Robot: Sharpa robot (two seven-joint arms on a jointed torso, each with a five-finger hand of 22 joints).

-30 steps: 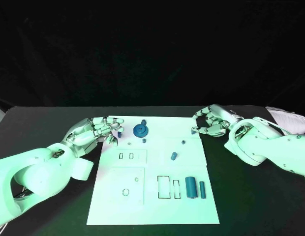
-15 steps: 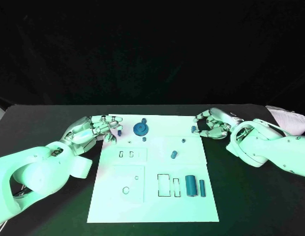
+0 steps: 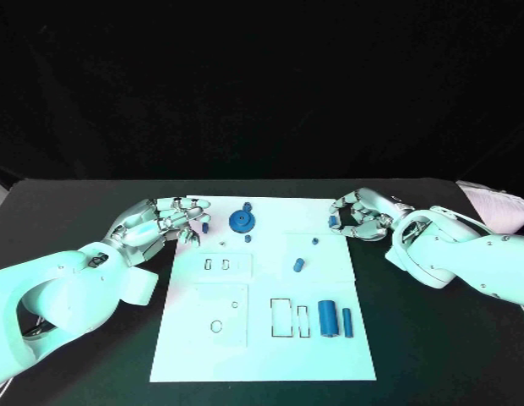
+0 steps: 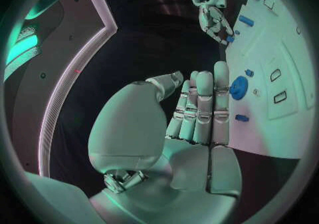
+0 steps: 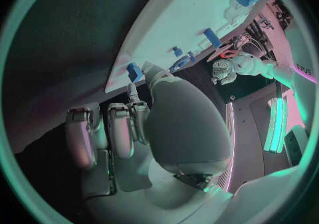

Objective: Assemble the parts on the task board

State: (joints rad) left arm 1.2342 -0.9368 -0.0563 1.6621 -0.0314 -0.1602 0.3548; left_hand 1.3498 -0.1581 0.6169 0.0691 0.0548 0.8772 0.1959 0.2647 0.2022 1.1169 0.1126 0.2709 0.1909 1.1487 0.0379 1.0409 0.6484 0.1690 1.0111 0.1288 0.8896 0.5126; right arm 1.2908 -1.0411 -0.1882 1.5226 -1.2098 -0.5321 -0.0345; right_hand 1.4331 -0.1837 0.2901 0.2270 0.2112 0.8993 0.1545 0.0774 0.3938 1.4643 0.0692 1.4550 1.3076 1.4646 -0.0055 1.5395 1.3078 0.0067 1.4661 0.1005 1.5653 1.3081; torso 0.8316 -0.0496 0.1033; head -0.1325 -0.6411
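The board (image 3: 262, 338) looks smooth, flat and matt. The parts (image 3: 328, 319) look like plastic. The hands (image 3: 165, 224) look like shiny metal.

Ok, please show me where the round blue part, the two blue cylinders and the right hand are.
round blue part (image 3: 242, 222), head view, centre of the disc.
two blue cylinders (image 3: 328, 319), head view, middle of the thicker one.
right hand (image 3: 360, 216), head view, middle of the curled fingers.

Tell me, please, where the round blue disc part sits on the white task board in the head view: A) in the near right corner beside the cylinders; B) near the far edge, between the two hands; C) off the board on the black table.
B: the round blue disc lies near the far edge of the task board, with the left hand on one side and the right hand on the other.
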